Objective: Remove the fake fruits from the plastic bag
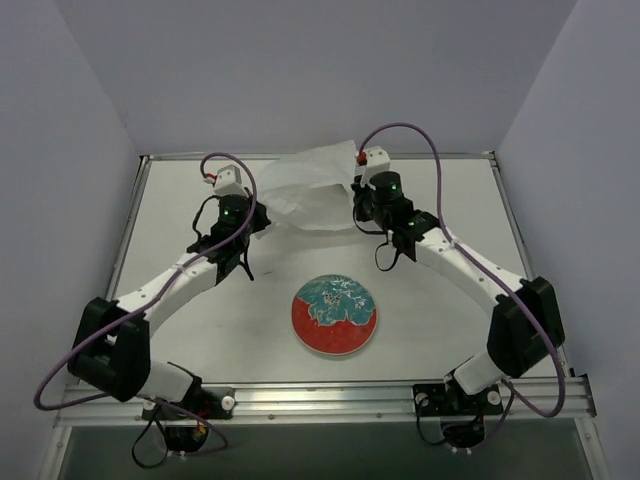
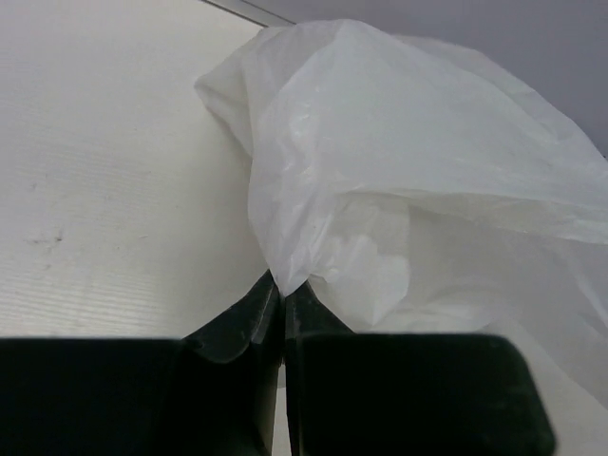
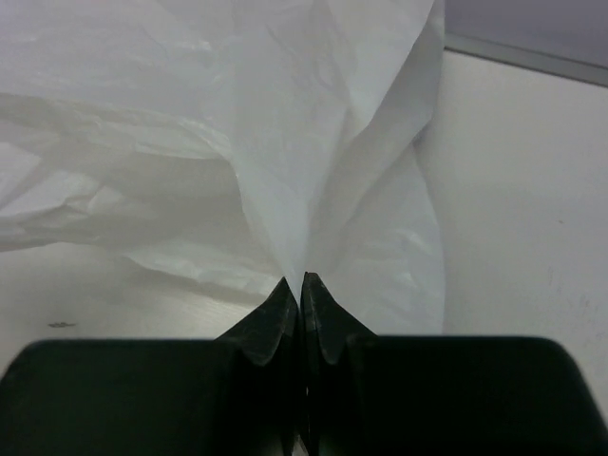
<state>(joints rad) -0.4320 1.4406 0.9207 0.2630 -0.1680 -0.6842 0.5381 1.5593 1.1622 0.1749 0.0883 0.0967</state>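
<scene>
Lena: Dark fingertips of the left end effector (image 2: 282, 290) are clenched on a fold of the plastic bag (image 2: 399, 171), at its left corner. Is the right one the same?

Omar: Yes, the right end effector (image 3: 301, 282) is pinched tight on a pleat of film at the bag's right side. The bag hangs stretched over the far middle of the surface (image 1: 262, 302), between the two.

Lena: And the fake fruits?

Omar: None shows. The film is too cloudy to see through, so I judge they are inside. Nothing lies on the red-and-teal plate (image 1: 335, 315), which sits nearer the arm bases, well apart from the bag.

Lena: So barely begun?

Omar: I'd say so: the bag is gripped on both sides, and every fruit is left to bring out.
</scene>
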